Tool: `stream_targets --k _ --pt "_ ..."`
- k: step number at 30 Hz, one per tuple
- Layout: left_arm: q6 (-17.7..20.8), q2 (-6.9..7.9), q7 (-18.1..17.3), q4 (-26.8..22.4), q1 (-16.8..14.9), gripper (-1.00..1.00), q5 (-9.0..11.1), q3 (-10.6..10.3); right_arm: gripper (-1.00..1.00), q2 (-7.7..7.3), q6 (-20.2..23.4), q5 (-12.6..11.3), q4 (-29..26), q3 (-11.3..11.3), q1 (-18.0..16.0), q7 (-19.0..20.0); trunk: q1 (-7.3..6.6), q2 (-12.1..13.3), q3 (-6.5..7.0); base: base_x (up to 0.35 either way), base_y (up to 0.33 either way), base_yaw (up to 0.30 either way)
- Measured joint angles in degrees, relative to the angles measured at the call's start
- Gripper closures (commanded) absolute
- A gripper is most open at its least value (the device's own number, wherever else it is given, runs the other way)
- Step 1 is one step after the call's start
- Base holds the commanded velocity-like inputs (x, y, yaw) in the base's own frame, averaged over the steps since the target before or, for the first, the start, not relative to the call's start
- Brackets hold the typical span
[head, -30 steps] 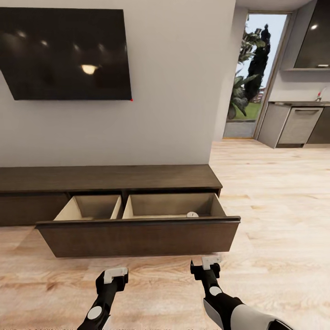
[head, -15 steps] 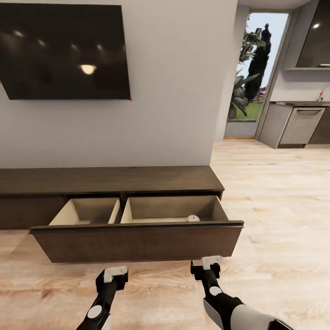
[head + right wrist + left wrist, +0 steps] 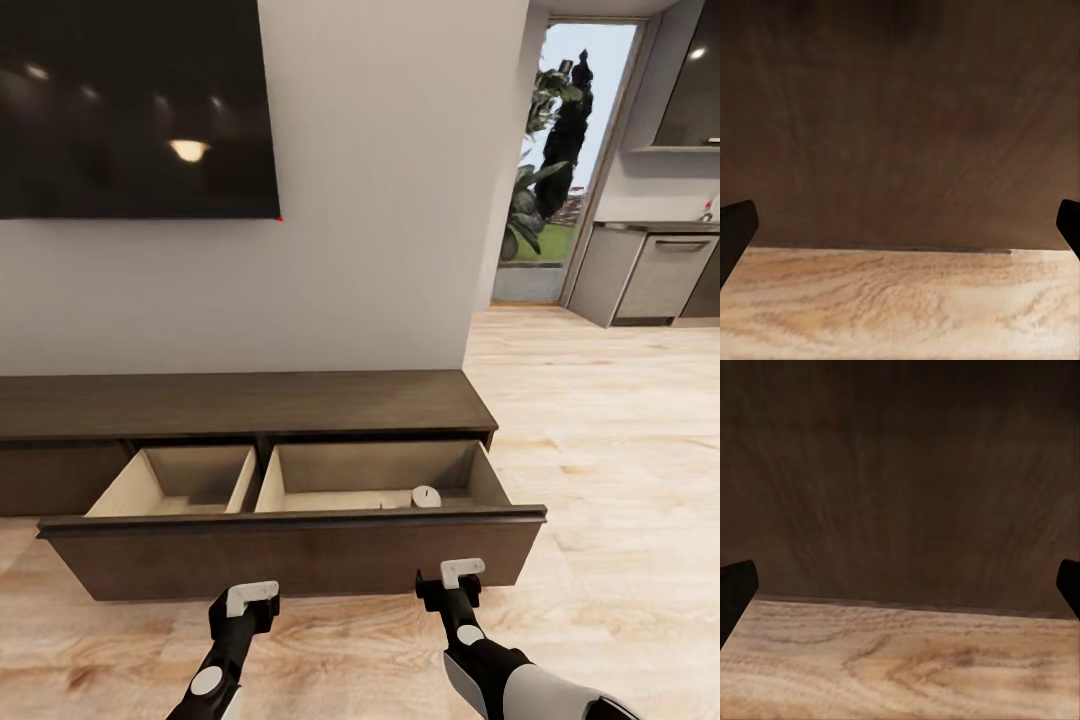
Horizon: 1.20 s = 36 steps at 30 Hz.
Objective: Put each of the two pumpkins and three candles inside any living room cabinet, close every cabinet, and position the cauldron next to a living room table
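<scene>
1. The long, low dark-brown wooden cabinet (image 3: 240,405) is cut off by the head view's left edge; its full length cannot be determined.
2. The small pale round object (image 3: 426,496) in the open drawer's right compartment is too small to identify. The drawer's dark front panel (image 3: 300,555) hides the near part of both compartments' floors.
3. The black wall-mounted screen (image 3: 135,105) is cut off at the top and left edges.
4. In each wrist view, only the dark tips of the tool fingers (image 3: 735,592) (image 3: 735,232) show at the picture's sides; the rest is out of frame.
5. The grey kitchen worktop (image 3: 655,227) is cut off at the right edge.
</scene>
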Motion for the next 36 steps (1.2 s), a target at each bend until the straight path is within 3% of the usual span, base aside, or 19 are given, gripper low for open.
stream_targets --k 6,11,16,18,26,31,36 --pt "0.0 -0.01 0.0 -0.9 0.0 -1.0 0.0 0.0 -1.0 0.0 0.1 -0.1 0.0 -0.1 0.0 0.0 0.0 0.0 0.0 0.002 0.0 0.0" --pt "0.0 0.01 0.0 -1.8 0.0 -1.0 0.0 -0.1 -1.0 0.0 0.3 -0.4 0.0 -0.2 0.0 -0.2 1.09 -2.0 -0.89 0.0 0.0 0.0" --pt "0.0 0.07 0.0 -1.8 0.0 -1.0 0.0 -0.2 -1.0 0.0 0.4 -4.9 0.0 -0.2 0.0 -0.2 1.23 -2.1 -2.0 0.0 0.0 0.0" --pt "0.0 0.08 0.0 -1.8 0.0 -1.0 0.0 -0.2 -1.0 0.05 0.4 -5.5 0.0 -0.1 0.0 -0.1 1.28 -2.1 -2.44 0.0 0.0 0.0" --pt "0.0 0.08 0.0 -1.8 0.0 -1.0 0.0 -0.2 -1.0 0.04 0.4 -5.9 0.0 0.0 0.0 -0.1 1.49 -2.2 -4.22 0.0 0.0 0.0" --pt "0.0 0.02 0.0 -1.9 0.0 -1.0 0.0 -0.4 -1.0 0.04 0.3 -5.9 0.0 0.0 0.0 -0.1 1.49 -2.2 -4.22 0.0 0.0 0.0" --pt "0.1 -0.01 0.0 -1.9 0.0 -1.0 0.1 -1.8 -1.0 0.05 0.3 -5.9 0.0 0.0 0.0 -0.1 1.46 -2.2 -4.22 0.132 0.0 0.0"
